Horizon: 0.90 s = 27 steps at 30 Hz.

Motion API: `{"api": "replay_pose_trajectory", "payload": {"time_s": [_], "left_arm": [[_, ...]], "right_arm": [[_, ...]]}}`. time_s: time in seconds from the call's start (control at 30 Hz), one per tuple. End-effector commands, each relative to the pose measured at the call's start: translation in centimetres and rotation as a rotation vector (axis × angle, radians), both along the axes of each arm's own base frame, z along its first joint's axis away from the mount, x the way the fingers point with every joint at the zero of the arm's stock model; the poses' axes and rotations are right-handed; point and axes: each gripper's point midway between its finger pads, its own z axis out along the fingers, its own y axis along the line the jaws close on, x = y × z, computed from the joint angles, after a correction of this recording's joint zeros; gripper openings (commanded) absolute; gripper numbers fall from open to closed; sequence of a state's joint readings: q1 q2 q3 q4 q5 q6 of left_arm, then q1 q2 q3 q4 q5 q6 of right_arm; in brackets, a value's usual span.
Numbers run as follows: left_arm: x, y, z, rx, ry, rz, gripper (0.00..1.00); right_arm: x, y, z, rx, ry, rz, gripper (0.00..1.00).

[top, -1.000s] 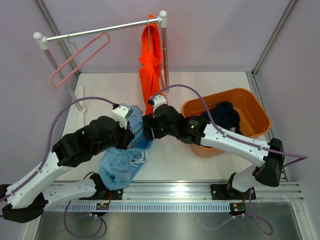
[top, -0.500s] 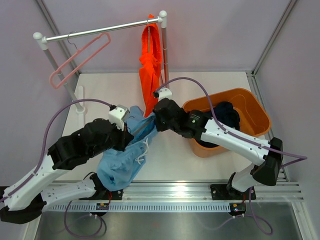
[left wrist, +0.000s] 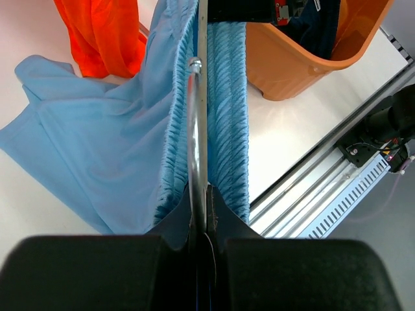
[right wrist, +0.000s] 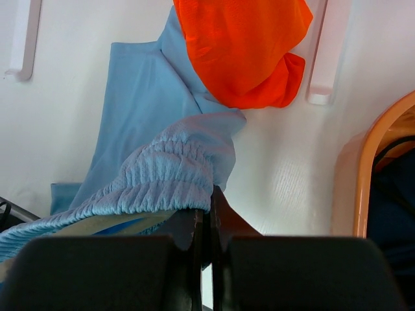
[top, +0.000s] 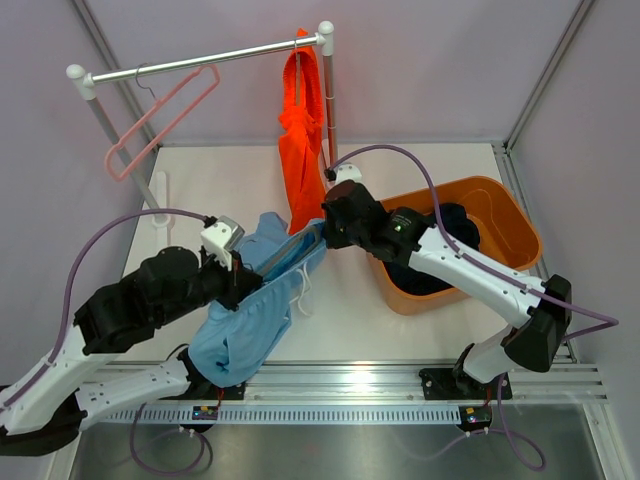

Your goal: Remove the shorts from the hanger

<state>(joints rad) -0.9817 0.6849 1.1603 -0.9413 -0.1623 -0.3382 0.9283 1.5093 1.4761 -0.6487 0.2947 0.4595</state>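
The light blue shorts (top: 245, 325) hang stretched between my two grippers. My left gripper (top: 243, 272) is shut on the metal hanger (left wrist: 193, 129), with the ribbed waistband (left wrist: 227, 116) bunched on both sides of it. My right gripper (top: 322, 232) is shut on the waistband's far end (right wrist: 168, 175), close to the orange shorts (top: 300, 130). Those hang from the rail beside its right post. The dark navy shorts (top: 455, 228) lie in the orange basket (top: 522, 225). In the wrist views the left gripper (left wrist: 202, 191) and the right gripper (right wrist: 209, 194) show jaws pressed together.
A clothes rail (top: 200, 60) spans the back, carrying an empty pink hanger (top: 165, 112) on the left. Its right post (top: 328, 100) stands just behind my right gripper. The basket sits at the right of the white table (top: 230, 180). An aluminium rail (top: 350, 385) runs along the near edge.
My right gripper has shut on the waistband and moved up and right toward the post. The left arm has barely moved, with the light blue shorts stretched between them.
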Motion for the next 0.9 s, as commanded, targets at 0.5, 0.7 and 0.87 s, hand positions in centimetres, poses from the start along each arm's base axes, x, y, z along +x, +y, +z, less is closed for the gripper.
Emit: {"api": "replay_pose_trajectory", "payload": {"time_s": [0.5,0.7,0.87], "left_arm": [[4.3,0.9,8.1,-0.348,-0.276,0.244,0.00],[6.7,1.2,11.6,-0.472,-0.384,0.376,0.00],[9.1,1.0,14.1,-0.503,-0.464,0.483,0.00]], "right_arm": [[-7.5,4.3,3.4,0.124,-0.025,0.189,0.00],[-11.8,6.6,6.6,0.163,-0.051,0.352,0.00],[-16.3,8.6,8.5,0.135,-0.084,0.514,0.00]]}}
